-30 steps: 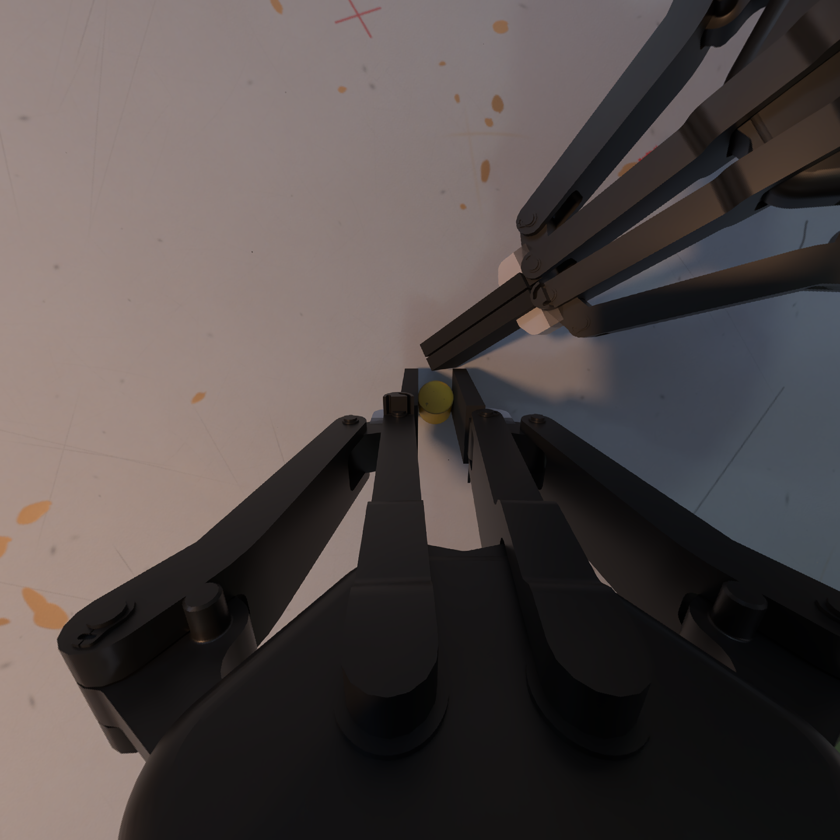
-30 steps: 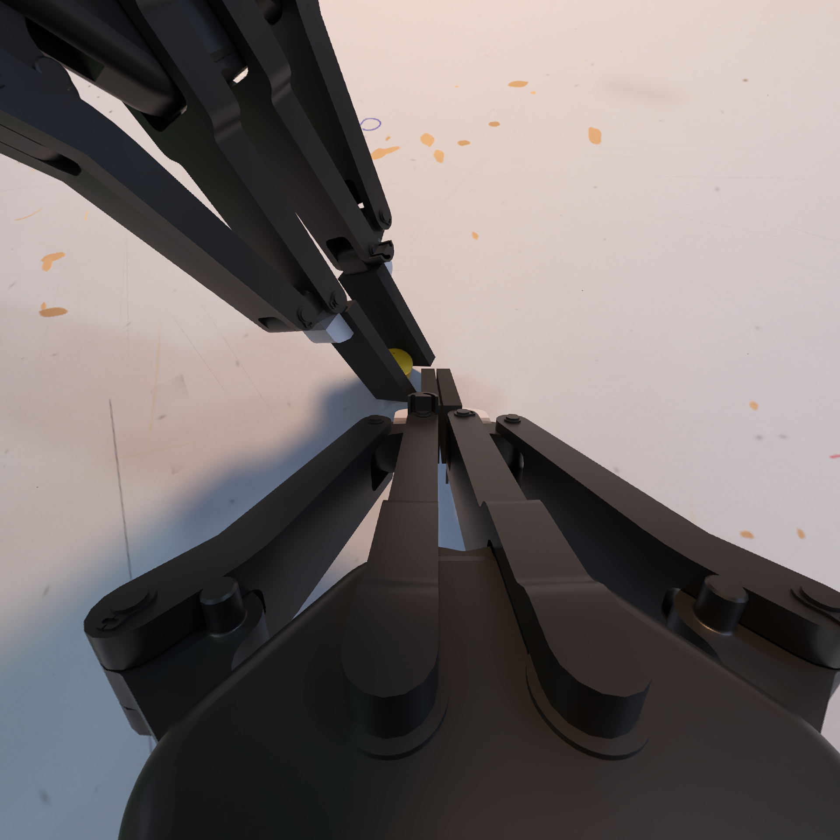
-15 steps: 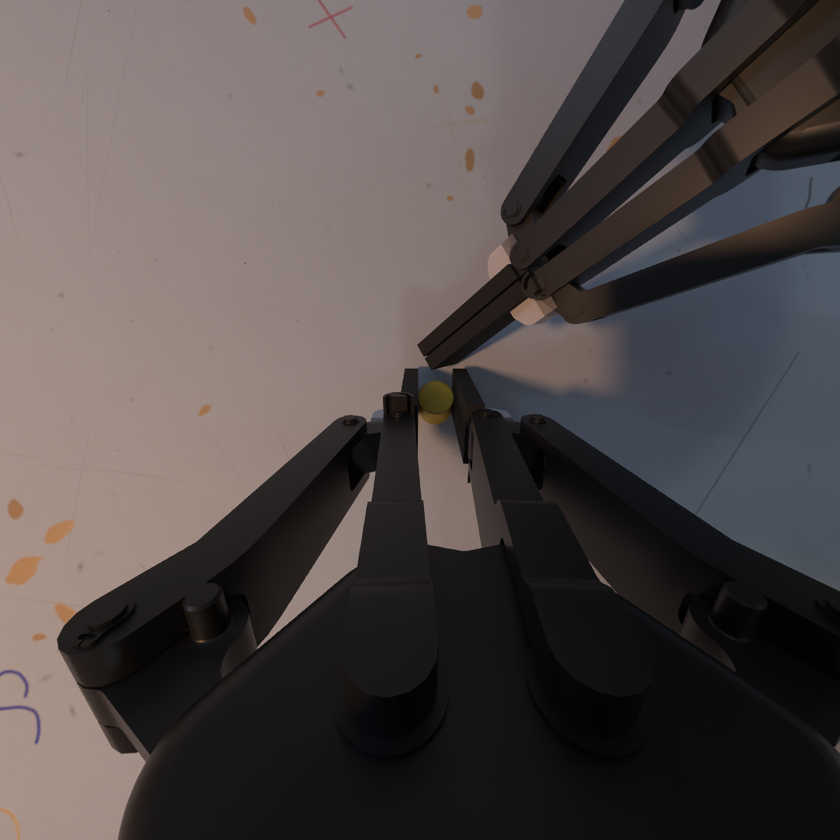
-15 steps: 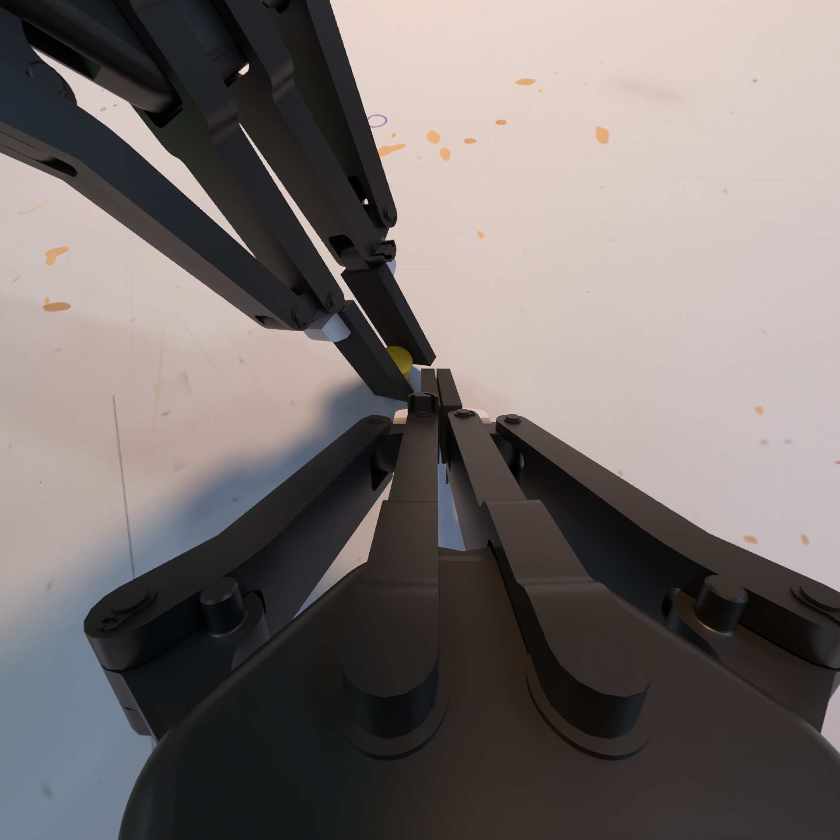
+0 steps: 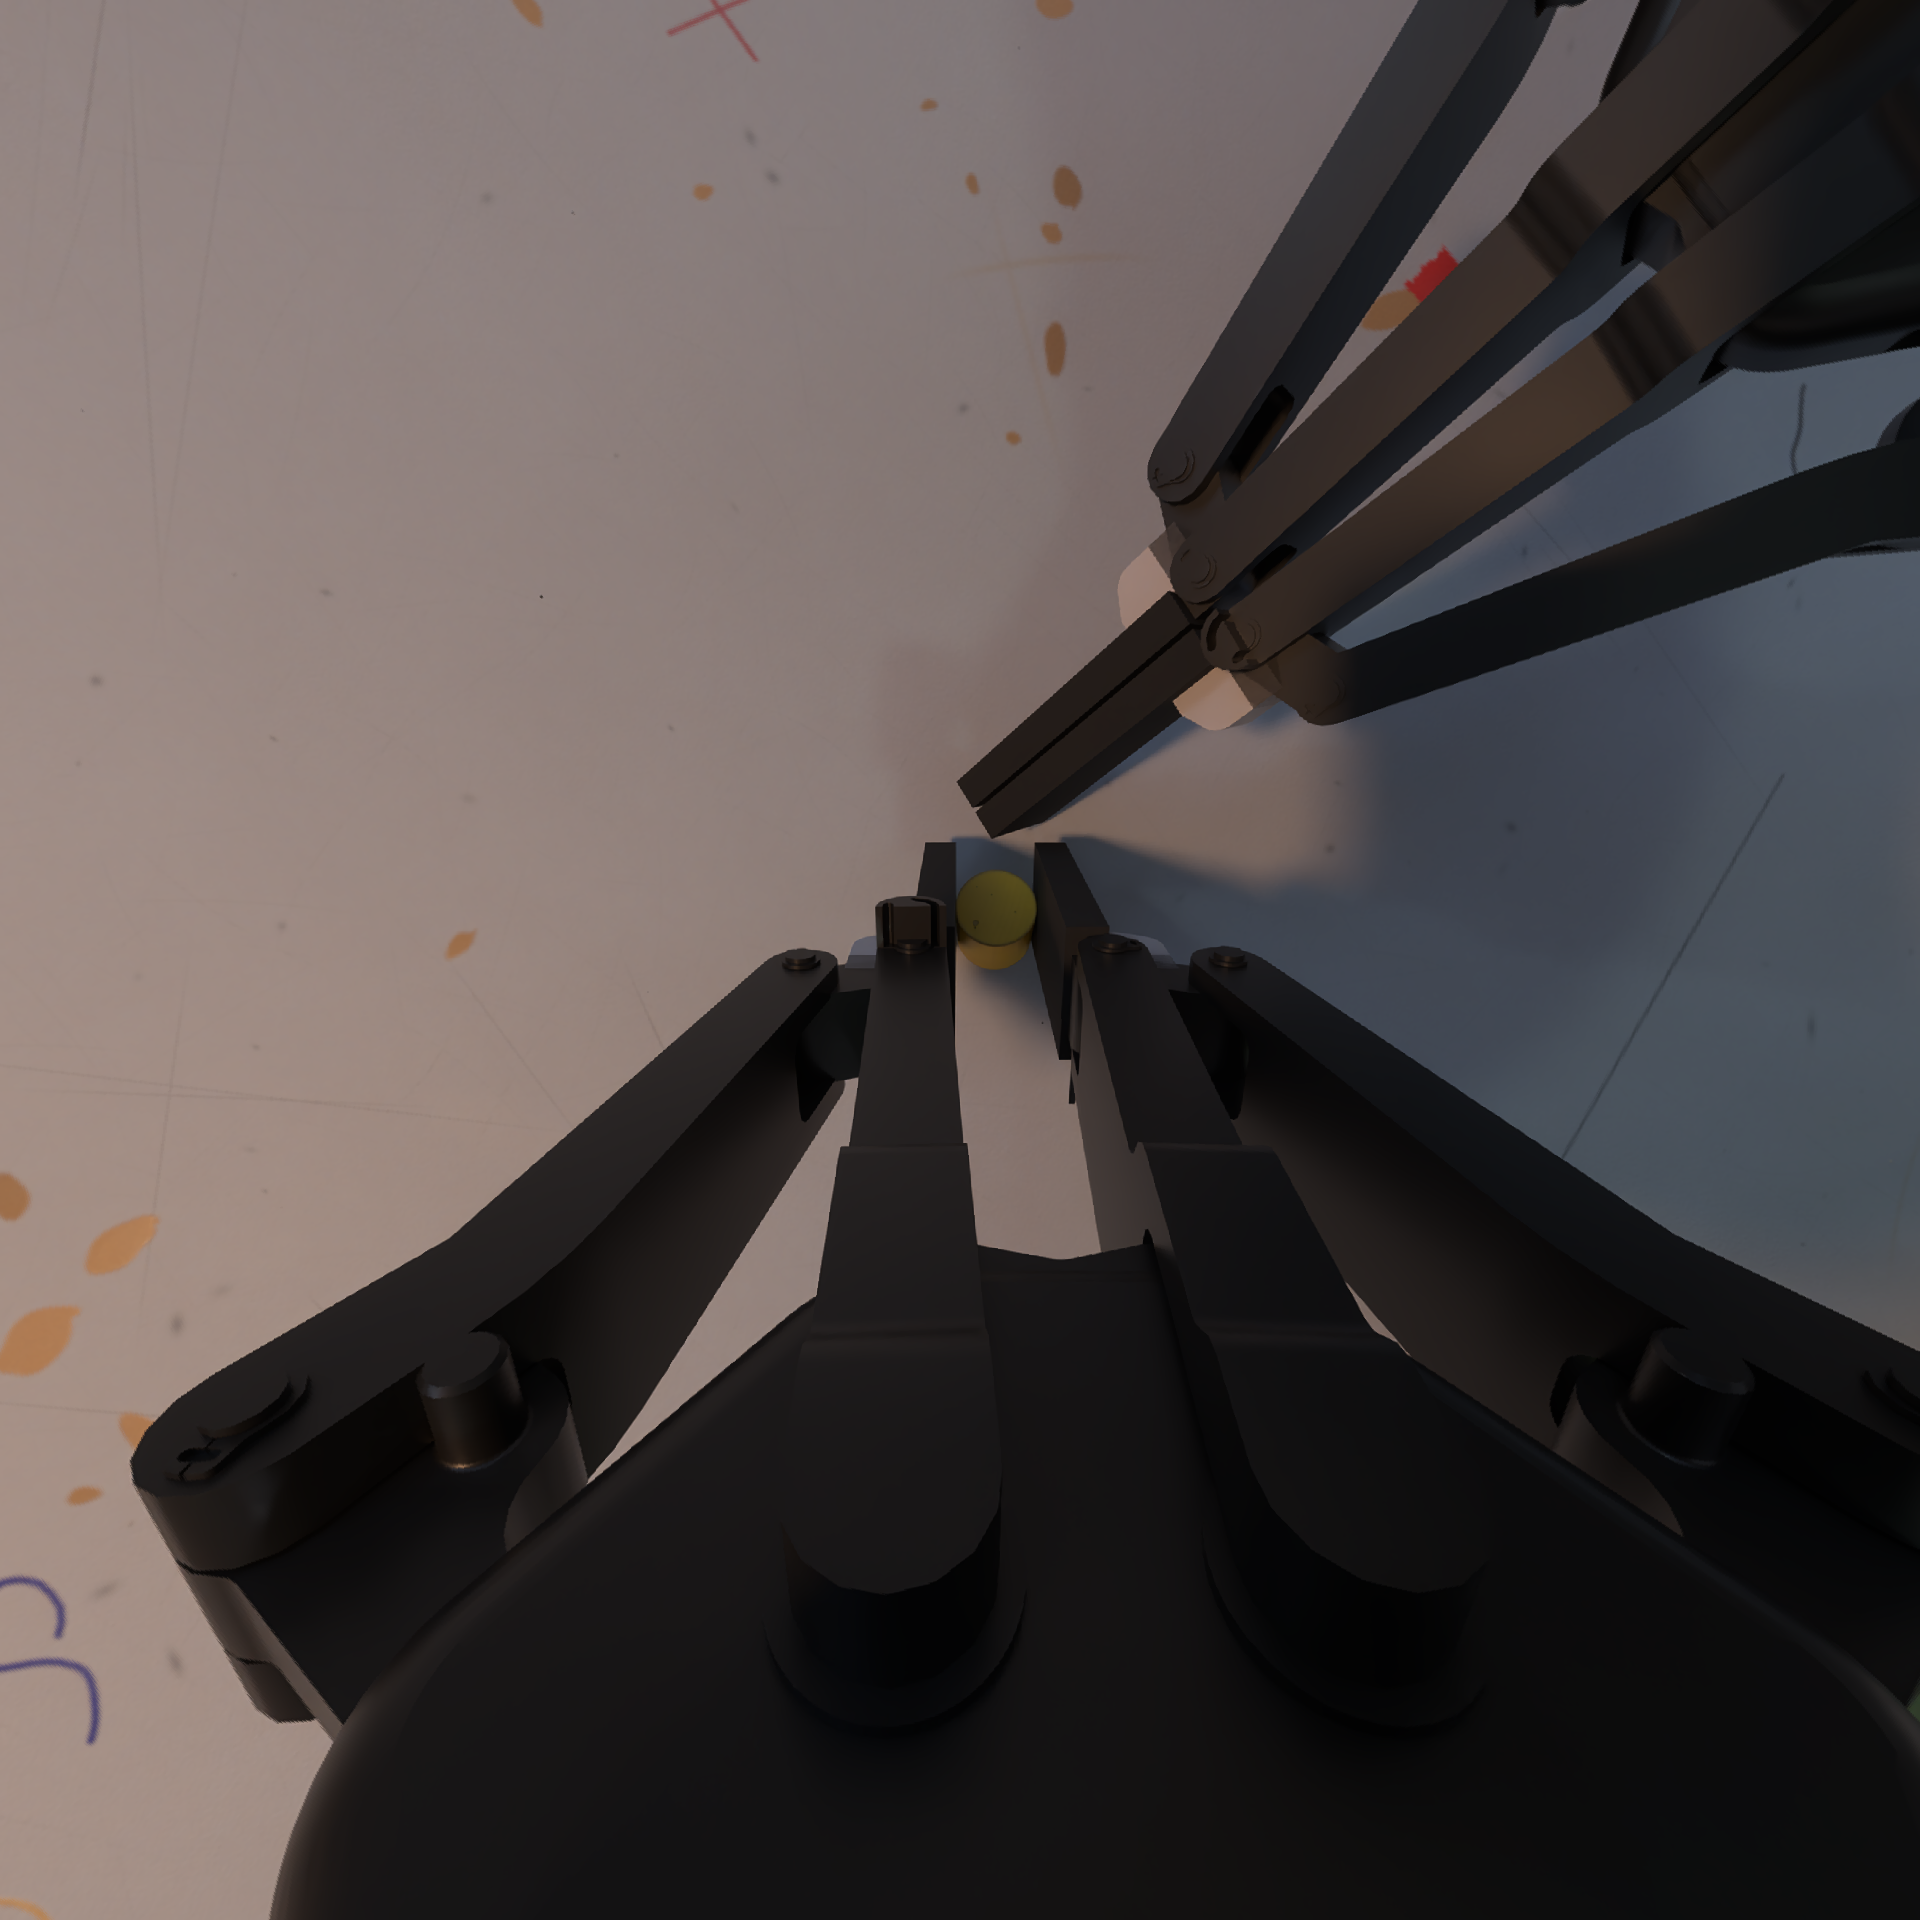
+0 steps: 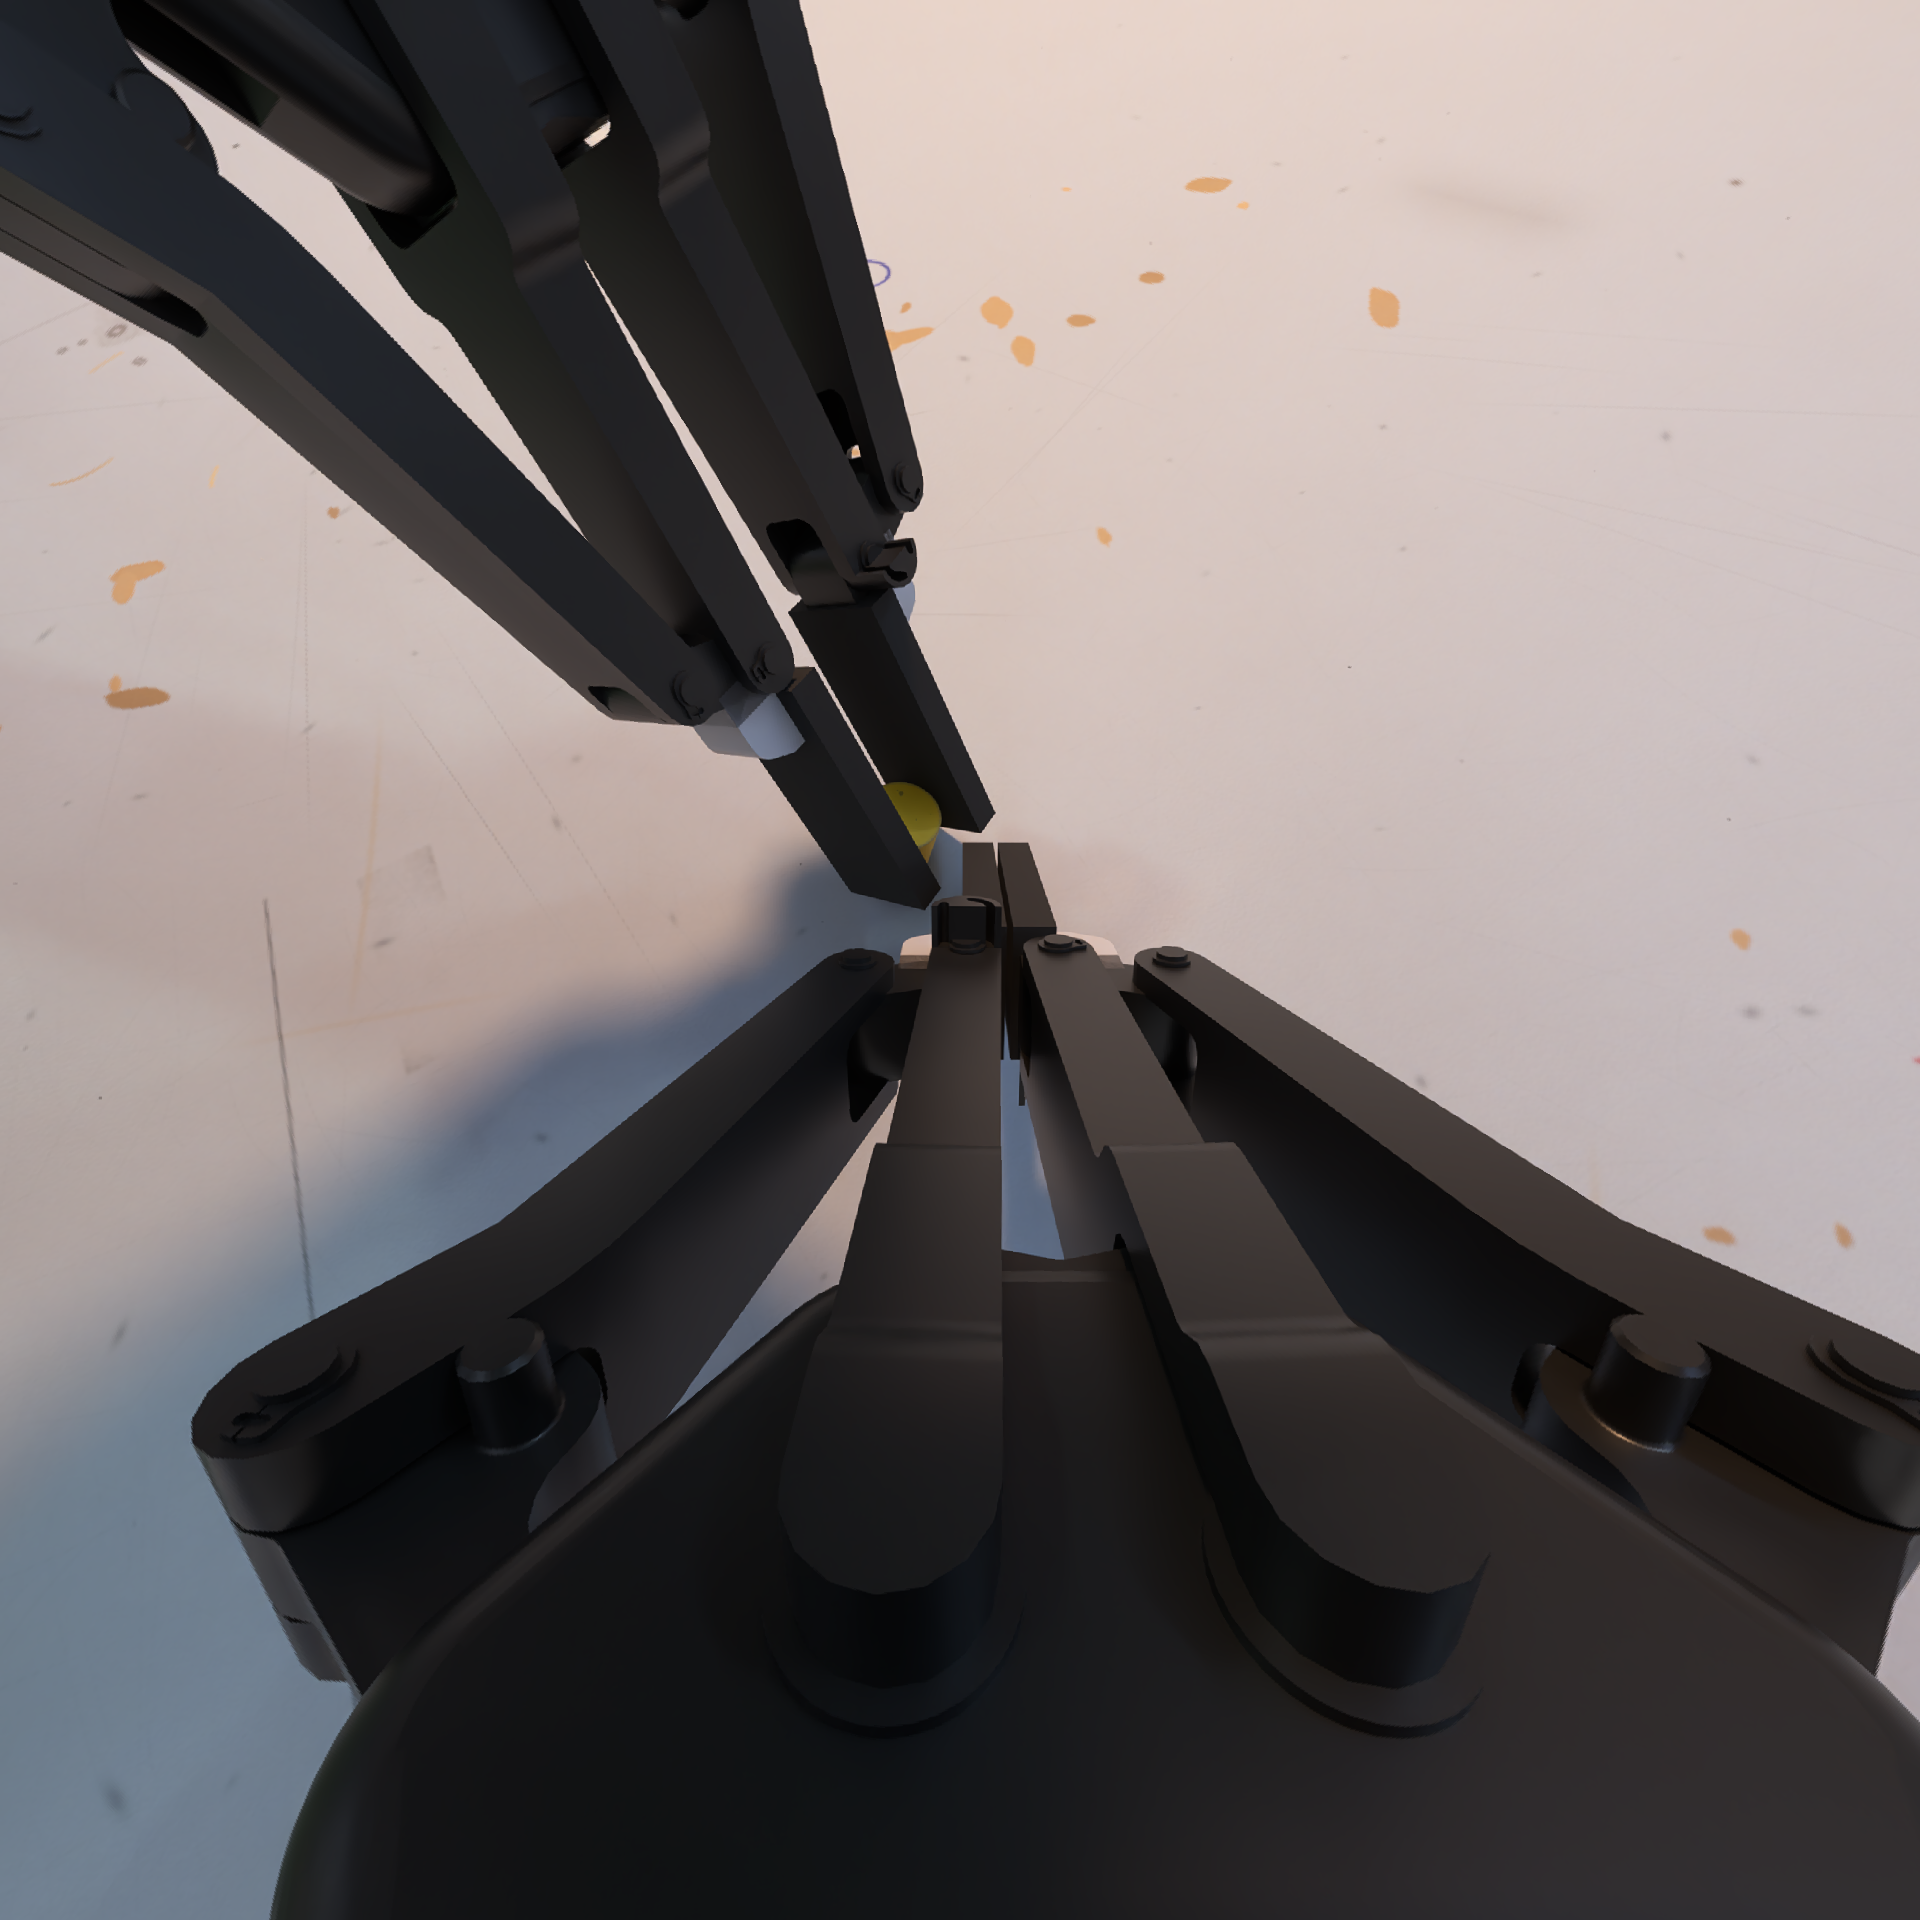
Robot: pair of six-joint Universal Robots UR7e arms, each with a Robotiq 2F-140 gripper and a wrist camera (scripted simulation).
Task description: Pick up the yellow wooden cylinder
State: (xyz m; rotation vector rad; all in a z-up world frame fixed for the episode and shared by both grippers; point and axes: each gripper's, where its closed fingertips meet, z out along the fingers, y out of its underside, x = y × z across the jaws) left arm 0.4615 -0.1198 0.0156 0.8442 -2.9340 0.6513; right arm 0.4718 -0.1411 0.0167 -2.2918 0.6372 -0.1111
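Note:
The yellow wooden cylinder is small and stands upright between the two fingers of my left gripper, which is shut on it just above the pale table. In the right wrist view only the cylinder's top shows between the left gripper's fingers. My right gripper is shut and empty, its fingers pressed together. It shows in the left wrist view pointing in from the upper right, its tips close to the cylinder but apart from it.
The table is pale with orange flecks, thin scratches, a red cross mark at the far edge and blue pen marks at the lower left. The two arms' shadows fall to the right.
The left gripper has kept hold of the cylinder while the table marks slid in its view and blue marks came in at the lower left. The gap to the right gripper's tips has grown slightly.

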